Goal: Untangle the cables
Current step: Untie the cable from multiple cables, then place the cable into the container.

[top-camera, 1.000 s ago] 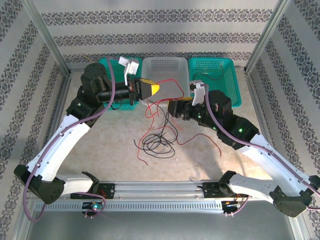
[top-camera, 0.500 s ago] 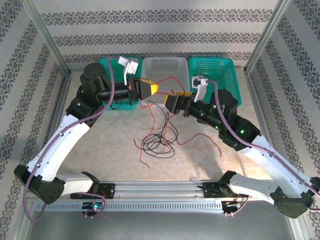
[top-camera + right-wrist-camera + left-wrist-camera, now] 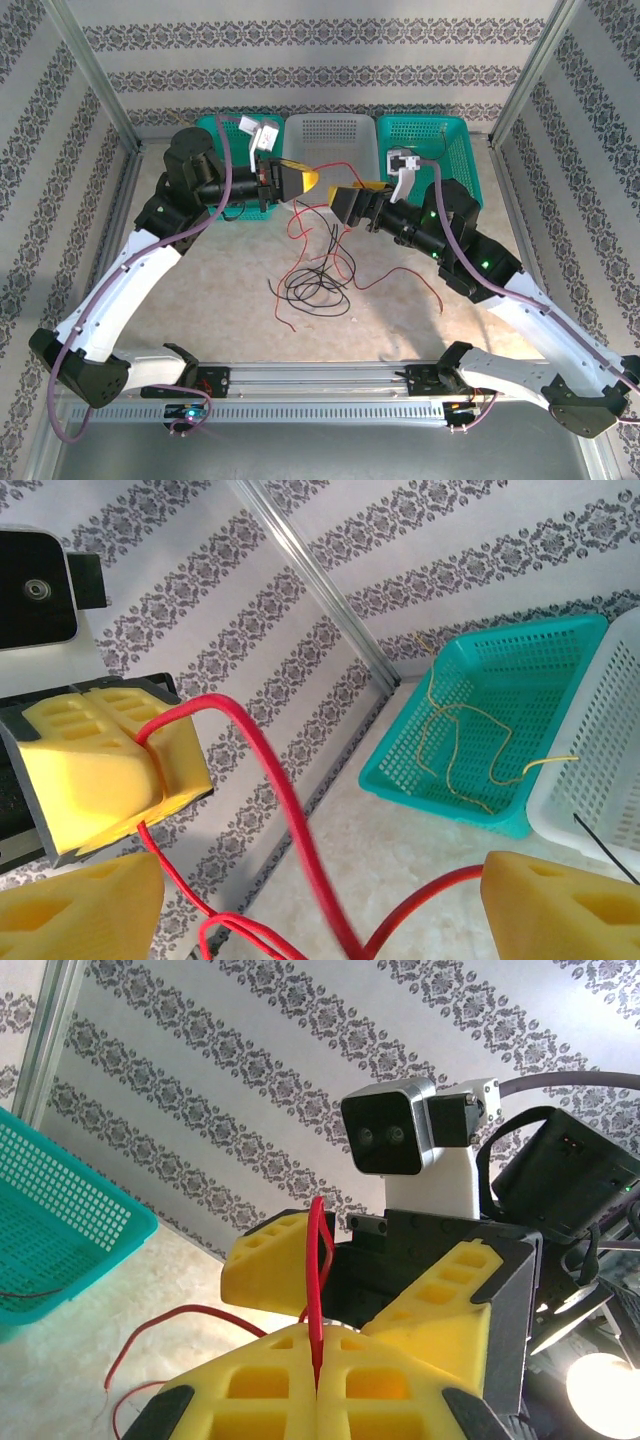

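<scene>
**Cable handover above the bench.** My left end effector (image 3: 318,1352) was clamped on a red cable (image 3: 318,1260), which rose straight out from between its closed yellow fingers (image 3: 250,1390). My right end effector (image 3: 320,880) faced it nearly tip to tip, spread wide. Its two fingers (image 3: 80,905) sat at the lower corners of the right wrist view, and the red cable ran between them.

From overhead, both end effectors met just in front of the white basket (image 3: 330,140). The red cable drooped from them to the remaining cables (image 3: 315,282). These formed a loose tangle of black and red strands lying on the bench (image 3: 200,300) between my two arms.

A yellow cable (image 3: 436,695) lay apart from the tangle, looped inside the left teal basket (image 3: 430,800). A thin red strand (image 3: 25,1293) lay in the right teal basket (image 3: 60,1230).
</scene>
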